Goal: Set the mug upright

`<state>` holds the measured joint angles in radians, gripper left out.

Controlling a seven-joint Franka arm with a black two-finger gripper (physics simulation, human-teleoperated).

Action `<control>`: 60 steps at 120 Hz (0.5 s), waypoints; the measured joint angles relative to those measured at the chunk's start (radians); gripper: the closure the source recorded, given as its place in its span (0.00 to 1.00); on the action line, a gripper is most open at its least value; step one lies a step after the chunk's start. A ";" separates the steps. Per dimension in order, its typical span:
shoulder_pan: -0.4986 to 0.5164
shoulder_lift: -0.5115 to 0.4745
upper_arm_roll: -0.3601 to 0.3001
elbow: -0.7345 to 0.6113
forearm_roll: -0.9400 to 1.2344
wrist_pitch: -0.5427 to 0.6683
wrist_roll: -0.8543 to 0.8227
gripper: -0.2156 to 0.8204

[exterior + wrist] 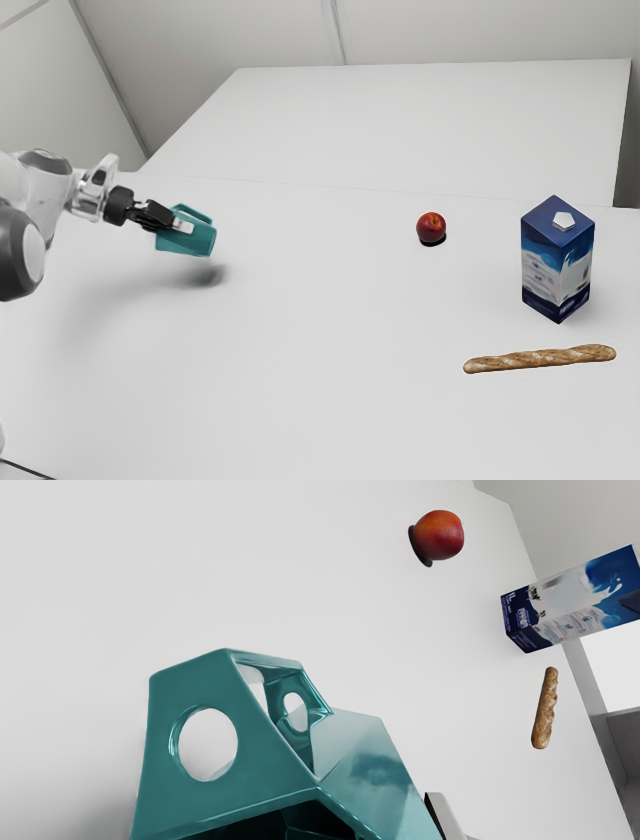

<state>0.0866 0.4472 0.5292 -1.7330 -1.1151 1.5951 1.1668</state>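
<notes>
"What sits closest to the wrist camera?"

"A teal mug (265, 770), big and glossy. Its faceted handle (196, 214) has round holes through it, and there's a dark hollow below one edge."

"Is the claw (180, 228) holding it?"

"Yes, it's clamped around the mug. A pale fingertip (445, 812) rests against the mug's side in the wrist view; the opposite one is hidden there behind the teal."

"And where is the mug, exactly?"

"In the air above the white worktop (300, 400), over toward the exterior view's left. Its soft shadow (207, 276) falls on the surface below, apart from it."

"Upright?"

"No, tipped over on its side, with the handle along the upper side in the exterior view."

"What about the arm (45, 188)?"

"White with dark joints. It comes in from the exterior view's left, and the black claw reaches out from it toward the exterior view's right."

"Anything else on the worktop?"

"A round red fruit (431, 226), touched with orange, well apart from the mug. Farther toward the exterior view's right, a blue and white milk carton (557, 265) stands upright, a white cap on its top."

"And bread?"

"A baguette (540, 359), brown and crusty. It lies flat near the carton, on the side closer to the exterior camera, and the two are apart."
</notes>
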 joint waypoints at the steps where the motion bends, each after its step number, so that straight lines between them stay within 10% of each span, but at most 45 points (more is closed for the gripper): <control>1: 0.000 -0.008 -0.008 0.000 0.010 0.004 -0.002 0.95; 60: -0.130 -0.357 -0.345 -0.217 0.859 0.380 -0.246 0.96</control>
<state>-0.0432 0.0905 0.1839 -1.9496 -0.2565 1.9748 0.9204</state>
